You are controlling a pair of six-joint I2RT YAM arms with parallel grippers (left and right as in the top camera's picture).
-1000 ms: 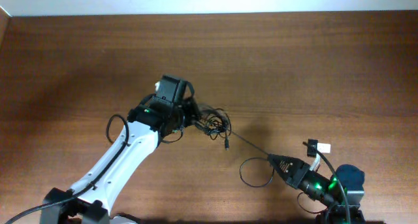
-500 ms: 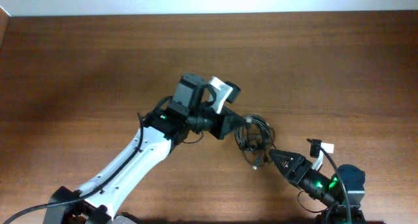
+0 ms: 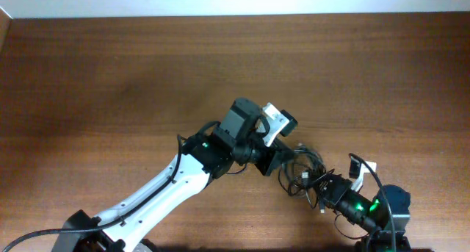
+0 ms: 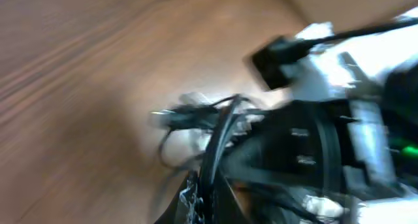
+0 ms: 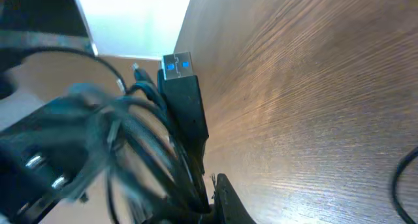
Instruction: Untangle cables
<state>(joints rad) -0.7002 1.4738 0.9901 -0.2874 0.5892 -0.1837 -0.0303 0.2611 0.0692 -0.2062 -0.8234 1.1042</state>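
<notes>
The cables (image 3: pixel 301 171) are a bundle of thin black wires bunched between my two grippers at the lower right of the table. My left gripper (image 3: pixel 273 162) is shut on the bundle's left side; the left wrist view shows black strands (image 4: pixel 215 145) running out of its jaws, blurred. My right gripper (image 3: pixel 323 187) is shut on the cables from the right. The right wrist view shows a black USB plug (image 5: pixel 183 96) with a blue insert rising from its jaws (image 5: pixel 209 194), with more loops beside it.
The wooden table (image 3: pixel 110 76) stretches wide to the left and back. A thicker black cable (image 3: pixel 371 180) with a white tag (image 3: pixel 361 168) runs along the right arm near the front right edge. The two arms stand very close together.
My left gripper has carried the cable bundle right and toward the front, up to the right gripper. The strand stretched between them has gone slack and bunched up. The right gripper has stayed put.
</notes>
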